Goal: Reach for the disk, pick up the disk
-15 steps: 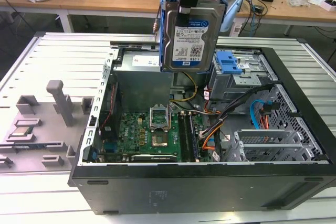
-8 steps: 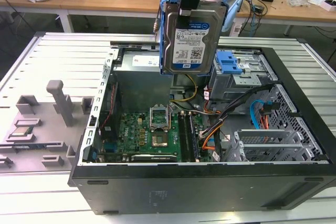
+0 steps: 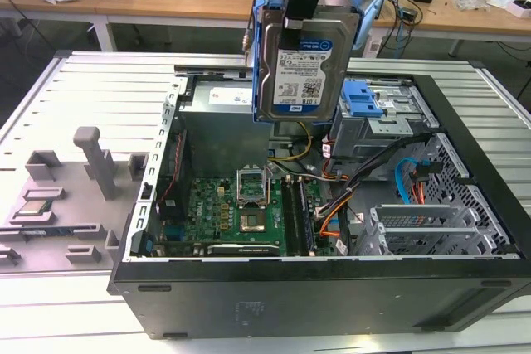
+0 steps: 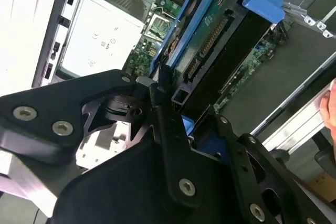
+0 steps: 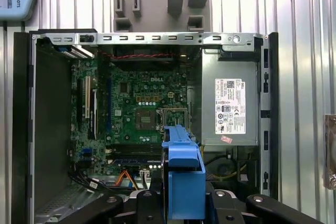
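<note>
Above the open computer case point(image 3: 332, 296), one disk point(image 3: 305, 64) hangs in the air, clear of everything below it. The single gripper point(image 3: 299, 10) is clamped on its upper edge, one black finger on each broad face. The disk stands on edge with its one white-and-blue barcode label turned to the exterior view; the print on it is too fine for me to make out. A blue bracket point(image 3: 264, 39) runs round its sides.

In the second wrist view the disk's other face point(image 4: 210, 40) shows a green circuit board and one connector strip, with the black fingers point(image 4: 157, 103) pressed against the bracket.

Inside the case lies one green motherboard point(image 3: 236, 221) with one square socket point(image 3: 251, 196), its cover raised. One blue caddy point(image 3: 365, 99) sits in the drive bay toward the exterior view's right, partly hidden behind the disk. Orange and blue cables point(image 3: 406, 184) run beside it.

In the first wrist view one grey power supply point(image 5: 231, 106) carries one white label and one small pink sticker.

On the ribbed bench point(image 3: 99, 80), toward the exterior view's left, stands one grey fixture point(image 3: 91, 163) with several posts; one small square chip point(image 3: 33, 207) rests in it. The fixture's left end is cut off by the frame.
</note>
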